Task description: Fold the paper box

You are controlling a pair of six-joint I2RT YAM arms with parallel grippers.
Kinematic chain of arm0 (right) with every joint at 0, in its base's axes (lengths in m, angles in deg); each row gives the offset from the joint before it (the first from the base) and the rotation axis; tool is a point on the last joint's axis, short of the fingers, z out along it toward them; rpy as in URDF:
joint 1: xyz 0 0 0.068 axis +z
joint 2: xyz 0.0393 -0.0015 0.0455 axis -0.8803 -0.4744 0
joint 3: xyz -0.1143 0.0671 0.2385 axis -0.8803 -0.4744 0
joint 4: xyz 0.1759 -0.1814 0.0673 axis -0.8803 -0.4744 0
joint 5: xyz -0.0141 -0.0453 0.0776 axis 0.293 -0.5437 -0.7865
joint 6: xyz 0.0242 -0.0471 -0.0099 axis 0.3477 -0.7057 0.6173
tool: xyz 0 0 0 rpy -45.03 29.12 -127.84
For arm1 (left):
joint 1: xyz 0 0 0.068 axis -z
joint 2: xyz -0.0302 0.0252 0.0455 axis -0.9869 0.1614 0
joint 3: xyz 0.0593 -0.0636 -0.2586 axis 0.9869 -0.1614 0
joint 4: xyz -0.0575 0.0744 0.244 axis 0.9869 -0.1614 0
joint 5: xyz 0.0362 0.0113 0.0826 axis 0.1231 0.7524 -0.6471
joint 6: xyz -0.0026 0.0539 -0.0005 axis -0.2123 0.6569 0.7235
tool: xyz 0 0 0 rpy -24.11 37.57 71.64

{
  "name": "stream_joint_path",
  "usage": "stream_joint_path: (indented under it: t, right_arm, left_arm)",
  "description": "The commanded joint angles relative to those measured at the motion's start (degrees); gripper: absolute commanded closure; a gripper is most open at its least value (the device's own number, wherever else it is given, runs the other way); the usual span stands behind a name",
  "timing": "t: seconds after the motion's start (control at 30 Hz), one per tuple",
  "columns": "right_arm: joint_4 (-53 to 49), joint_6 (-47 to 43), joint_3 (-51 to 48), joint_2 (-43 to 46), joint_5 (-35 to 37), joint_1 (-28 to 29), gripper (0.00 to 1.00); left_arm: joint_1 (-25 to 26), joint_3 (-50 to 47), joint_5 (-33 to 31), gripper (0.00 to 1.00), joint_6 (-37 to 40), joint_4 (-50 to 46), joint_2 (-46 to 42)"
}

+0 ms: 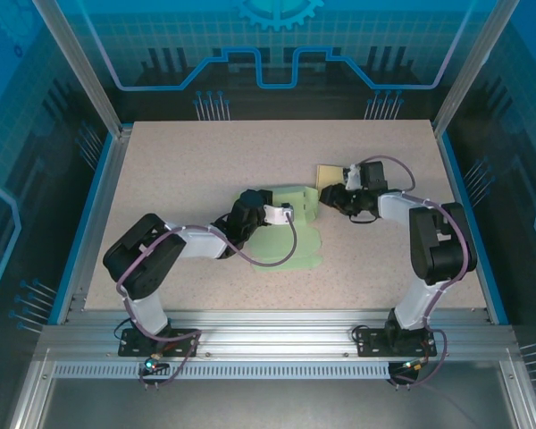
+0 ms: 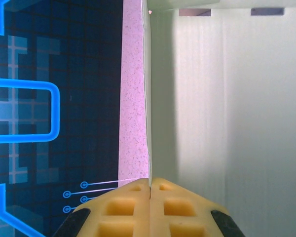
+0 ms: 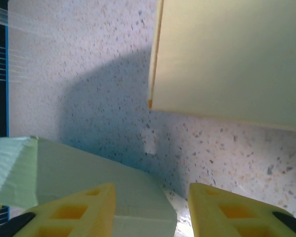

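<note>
Two grippers at pale green paper box (image 1: 290, 239), middle of table (image 1: 188, 170), walls partly raised. Thin upright wall pinched tight by left gripper (image 2: 149, 185). Jaws of right gripper (image 3: 150, 197) half apart around box corner, not clamping. Judged light, floppy, easily creased: grip panel edges near fold lines.

Paper box (image 2: 227, 123) sits near the middle of the table.

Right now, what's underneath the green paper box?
The green paper box lies on the speckled table, which shows around it. The patch beneath its flat panel is covered, so I can't tell if anything lies there. The left hand pinches one raised flap.
</note>
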Motion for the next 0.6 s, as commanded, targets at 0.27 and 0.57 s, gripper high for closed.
stream_joint_path:
  t: [0.27, 0.57]
  right_arm:
    - [1.1, -4.3, -4.3, 2.9, 1.1, 3.7, 0.56]
    - [0.4, -6.1, -6.3, 4.6, 2.7, 4.0, 0.55]
  left_arm:
    - [0.0, 0.0, -0.4, 1.0, 0.3, 1.7, 1.2]
    - [2.0, -3.5, -2.6, 1.0, 7.8, 18.6, 3.5]
